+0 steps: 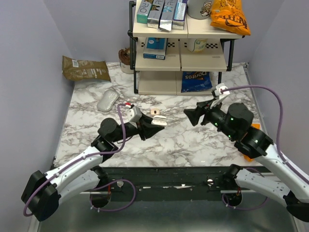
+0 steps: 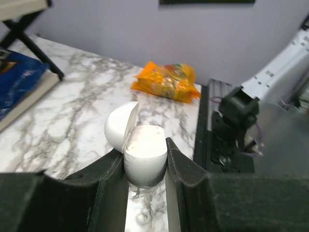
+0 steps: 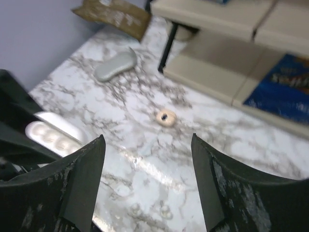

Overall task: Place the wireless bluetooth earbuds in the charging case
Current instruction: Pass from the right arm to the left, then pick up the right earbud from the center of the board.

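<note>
Top view: left gripper [image 1: 155,123] clamped on charging case [image 1: 159,121]. Small beige block with a dark hole lies on marble table [image 1: 87,121], just beyond case.
Left wrist: case between jaws, lid flipped open.
Right wrist: right gripper [image 3: 147,179] jaws spread, empty; beige block on table ahead.

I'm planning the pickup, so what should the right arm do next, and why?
Probably bring the right gripper towards the charging case. The left gripper holds the charging case with its lid open.
</note>
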